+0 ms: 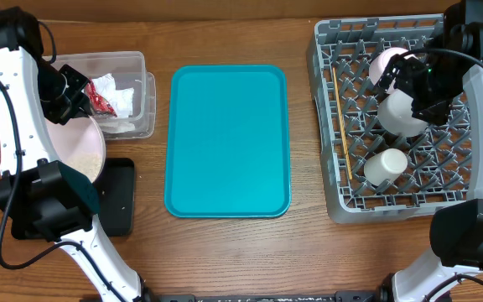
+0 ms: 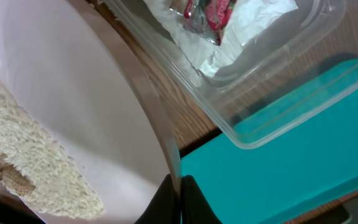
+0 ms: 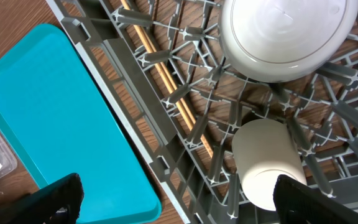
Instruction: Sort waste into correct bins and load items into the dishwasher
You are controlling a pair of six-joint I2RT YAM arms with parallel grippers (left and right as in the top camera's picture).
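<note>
My left gripper (image 2: 180, 199) is shut on the rim of the large pale pink plate (image 1: 85, 151), tilted between the clear tub (image 1: 141, 63) and the black tray (image 1: 120, 197). Whitish rice (image 2: 23, 155) clings to the plate. The tub holds white napkins (image 1: 124, 101) and a red wrapper (image 1: 99, 96). My right gripper (image 3: 179, 199) is open and empty above the grey dish rack (image 1: 325, 126). The rack holds the grey-white bowl (image 1: 401, 113), the white cup (image 1: 386, 166), the small pink dish (image 1: 384, 63) and chopsticks (image 1: 338, 109).
The large teal tray (image 1: 229, 138) lies flat in the middle of the wooden table, between the tub and the rack. It also shows in the right wrist view (image 3: 55, 124), beside the rack's wall.
</note>
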